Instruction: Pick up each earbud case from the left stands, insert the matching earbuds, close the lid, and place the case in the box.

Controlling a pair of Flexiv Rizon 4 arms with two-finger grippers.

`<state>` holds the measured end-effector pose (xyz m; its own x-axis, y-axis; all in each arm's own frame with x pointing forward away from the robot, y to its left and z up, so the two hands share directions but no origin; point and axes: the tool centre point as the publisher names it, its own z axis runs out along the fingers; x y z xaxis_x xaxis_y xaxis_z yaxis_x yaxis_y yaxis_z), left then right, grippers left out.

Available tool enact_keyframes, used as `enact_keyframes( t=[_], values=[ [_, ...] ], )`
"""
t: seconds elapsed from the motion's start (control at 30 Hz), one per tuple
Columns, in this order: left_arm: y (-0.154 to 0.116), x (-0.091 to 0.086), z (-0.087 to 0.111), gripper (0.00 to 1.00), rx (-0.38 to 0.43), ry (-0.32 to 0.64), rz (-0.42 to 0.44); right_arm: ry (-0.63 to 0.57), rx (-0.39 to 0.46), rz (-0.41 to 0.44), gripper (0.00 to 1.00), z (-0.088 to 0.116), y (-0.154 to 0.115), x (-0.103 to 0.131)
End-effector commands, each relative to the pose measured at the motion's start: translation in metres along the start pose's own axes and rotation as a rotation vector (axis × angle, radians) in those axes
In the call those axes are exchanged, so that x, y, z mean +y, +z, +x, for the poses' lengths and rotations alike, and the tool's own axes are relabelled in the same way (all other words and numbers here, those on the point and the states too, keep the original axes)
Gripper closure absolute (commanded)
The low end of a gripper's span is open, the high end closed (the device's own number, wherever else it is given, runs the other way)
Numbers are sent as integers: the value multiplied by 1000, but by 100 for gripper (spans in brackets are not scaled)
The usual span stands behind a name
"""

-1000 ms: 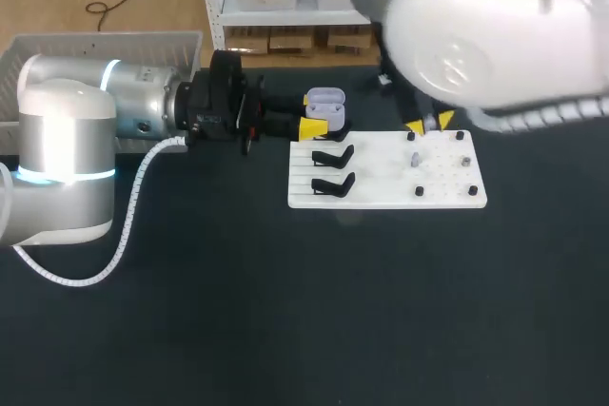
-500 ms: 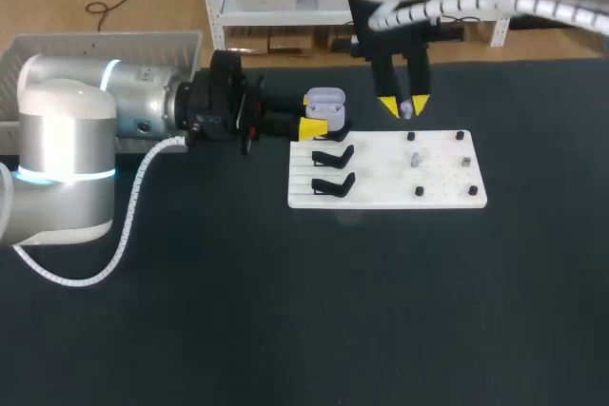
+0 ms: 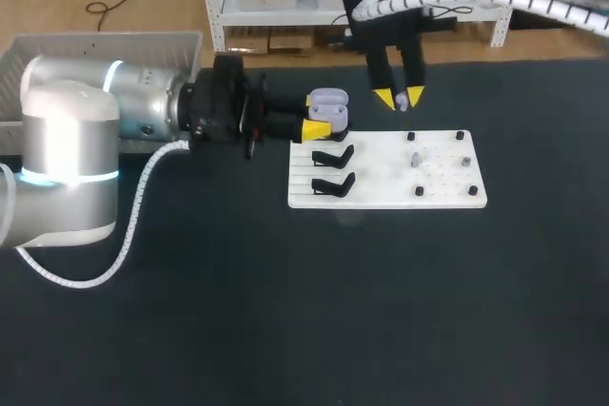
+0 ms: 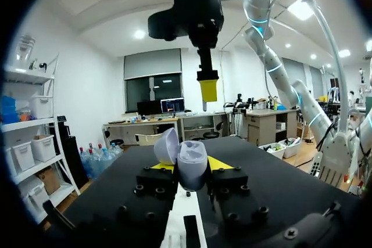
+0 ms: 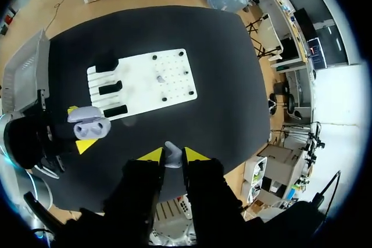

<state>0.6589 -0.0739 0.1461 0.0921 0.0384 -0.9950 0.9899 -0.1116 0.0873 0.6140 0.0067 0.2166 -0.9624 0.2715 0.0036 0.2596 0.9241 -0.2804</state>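
My left gripper [image 3: 324, 114] is shut on the lavender earbud case [image 3: 328, 102], held with its lid open above the white board's left end. In the left wrist view the case [image 4: 189, 162] sits between the yellow tips. My right gripper [image 3: 400, 98] hangs above the board's far edge, to the right of the case, shut on a small grey earbud [image 3: 403, 101]. The right wrist view shows that earbud [image 5: 172, 154] pinched between the tips, with the case [image 5: 93, 126] and the board [image 5: 142, 82] far below. Another earbud [image 3: 416, 159] stands on the board.
Three empty black stands [image 3: 333, 155] [image 3: 333, 183] sit on the board's left part, with small black pegs [image 3: 419, 192] around its right part. A pale bin [image 3: 95, 45] stands at the table's far left, behind my left arm.
My right arm has swung in from the right and now holds the earbud above the board's far edge, closer to the case. My left gripper with the case has edged slightly right.
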Motion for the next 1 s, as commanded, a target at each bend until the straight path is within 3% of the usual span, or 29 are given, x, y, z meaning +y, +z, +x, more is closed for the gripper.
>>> enact_keyframes(
  t=[0.03,0.37,1.0],
  values=[
    [6,-3,5,100,-9,2,-9,-1,-8,16,100,2,-3,7],
    [20,-5,15,100,38,-10,0,44,40,-10,100,3,-3,21],
    [30,-6,18,100,32,-46,-12,158,85,-24,100,1,14,39]
  ],
)
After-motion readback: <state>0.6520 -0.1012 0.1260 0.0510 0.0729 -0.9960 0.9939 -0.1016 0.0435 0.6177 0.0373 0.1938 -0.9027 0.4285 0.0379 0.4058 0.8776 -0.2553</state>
